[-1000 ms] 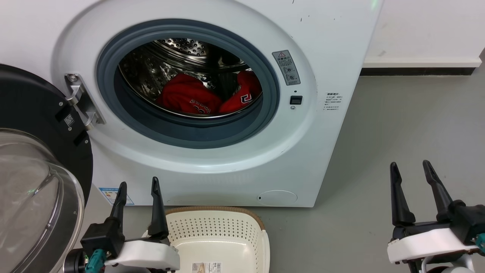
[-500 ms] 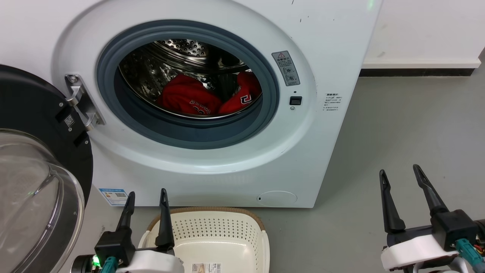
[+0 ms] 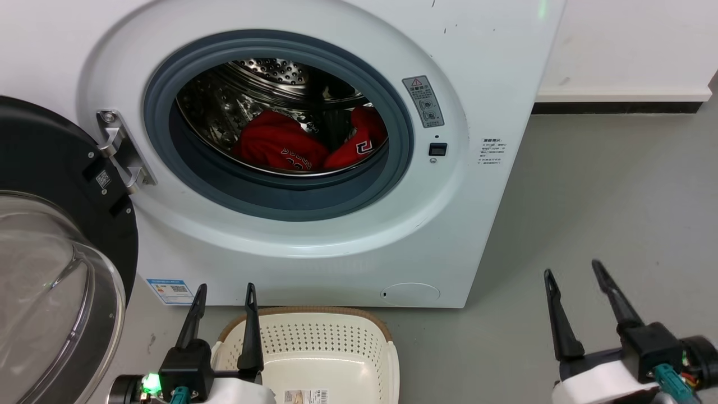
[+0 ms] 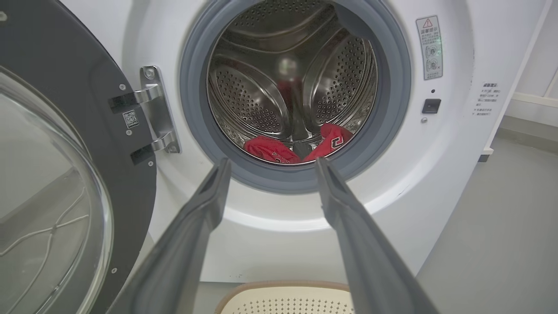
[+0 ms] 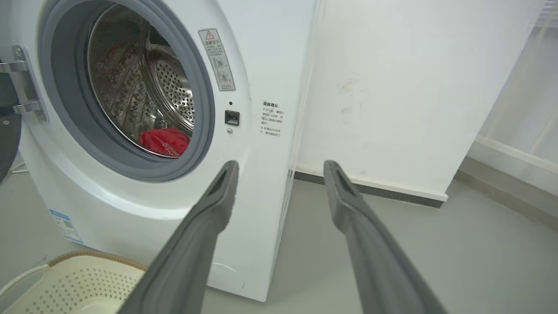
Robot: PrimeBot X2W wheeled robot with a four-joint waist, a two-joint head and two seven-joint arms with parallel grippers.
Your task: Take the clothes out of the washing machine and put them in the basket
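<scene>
The two bright red soft sports garments with white lettering [image 3: 280, 148] lay bunched low at the front of the perforated steel drum [image 3: 269, 70], inside the large white front-loading washing machine [image 3: 336, 252]. They sat side by side with a dark gap between them, up and ahead of both claws and well apart from each. The left claw [image 3: 226, 287], released and empty, hung by the rear rim of the cream perforated plastic basket [image 3: 336, 342]. It pointed almost straight at the drum's mouth, so I judged it the nearer. The right claw [image 3: 572, 268], likewise released, stood off beyond the machine's right edge. The grey rubber door seal [image 3: 291, 196] hid the garments' lower folds, and the basket's front was cut off.
</scene>
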